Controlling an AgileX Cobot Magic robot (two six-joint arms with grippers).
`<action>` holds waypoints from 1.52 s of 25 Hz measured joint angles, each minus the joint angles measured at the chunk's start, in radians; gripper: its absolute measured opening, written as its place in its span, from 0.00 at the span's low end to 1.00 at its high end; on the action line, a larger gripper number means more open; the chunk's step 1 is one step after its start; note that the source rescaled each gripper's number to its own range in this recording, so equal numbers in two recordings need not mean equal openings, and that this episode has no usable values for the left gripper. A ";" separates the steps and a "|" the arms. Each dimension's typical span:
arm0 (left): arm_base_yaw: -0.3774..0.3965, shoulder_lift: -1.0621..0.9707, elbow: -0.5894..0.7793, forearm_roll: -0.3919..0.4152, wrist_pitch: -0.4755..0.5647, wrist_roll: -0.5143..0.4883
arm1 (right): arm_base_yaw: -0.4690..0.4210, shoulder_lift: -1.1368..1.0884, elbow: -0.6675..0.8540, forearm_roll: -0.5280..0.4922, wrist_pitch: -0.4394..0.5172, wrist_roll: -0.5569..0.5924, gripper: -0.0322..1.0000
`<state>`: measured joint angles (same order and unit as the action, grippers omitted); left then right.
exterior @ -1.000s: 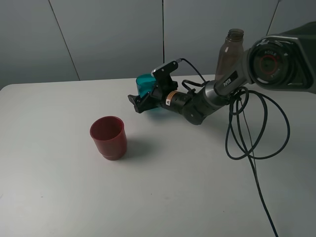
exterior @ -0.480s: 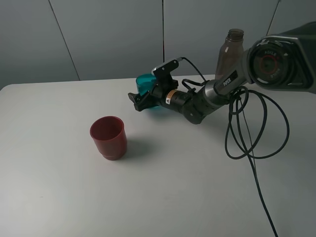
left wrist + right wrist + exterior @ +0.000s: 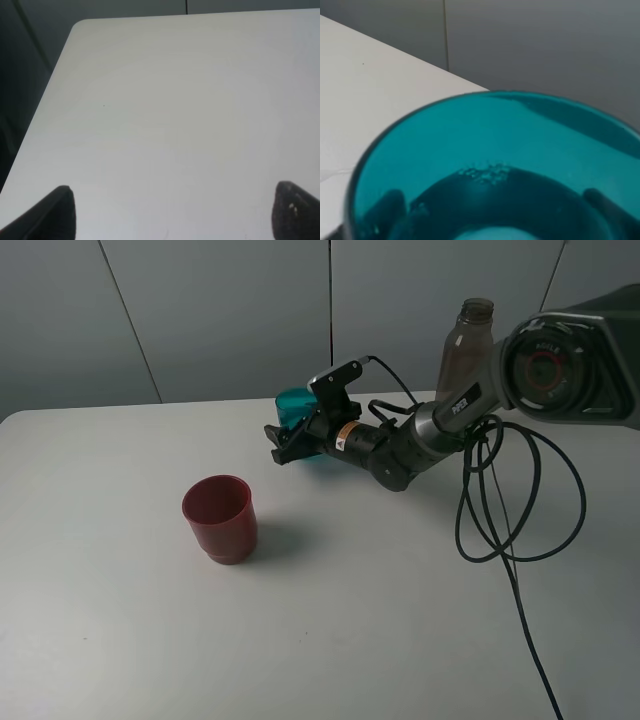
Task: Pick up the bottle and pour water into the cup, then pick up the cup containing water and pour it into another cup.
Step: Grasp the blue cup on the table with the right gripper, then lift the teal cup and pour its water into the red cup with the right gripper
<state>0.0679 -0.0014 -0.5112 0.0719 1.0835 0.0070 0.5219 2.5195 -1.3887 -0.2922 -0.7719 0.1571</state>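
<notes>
The cup (image 3: 292,404), a small teal tumbler, stands at the back of the white table (image 3: 350,620). My right gripper (image 3: 283,445) lies low across the table and is shut on the cup from the right side. In the right wrist view the cup (image 3: 495,150) fills the frame, small bubbles show inside it, and dark fingers (image 3: 387,210) show through its wall on both sides. The bottle (image 3: 466,345) stands upright and capless behind my right arm. Another cup (image 3: 219,518), squat and dark red, stands alone to the front left. My left gripper (image 3: 175,215) is open over bare table.
A black cable (image 3: 520,510) loops over the table's right side. The right arm's large joint housing (image 3: 565,365) sits at the right edge, beside the bottle. A grey wall backs the table.
My right gripper's jaws have closed in on the teal cup. The bottle and the red cup have not moved.
</notes>
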 joint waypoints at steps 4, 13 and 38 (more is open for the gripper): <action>0.000 0.000 0.000 0.000 0.000 0.000 | 0.000 0.000 -0.002 0.000 0.000 0.026 0.08; 0.000 0.000 0.000 0.000 0.000 0.000 | 0.000 -0.002 -0.002 -0.007 0.002 0.060 0.08; 0.000 0.000 0.000 0.000 0.000 -0.007 | 0.001 -0.264 0.208 -0.253 -0.024 0.015 0.08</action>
<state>0.0679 -0.0014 -0.5112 0.0719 1.0835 0.0000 0.5226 2.2551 -1.1810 -0.5452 -0.7961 0.1722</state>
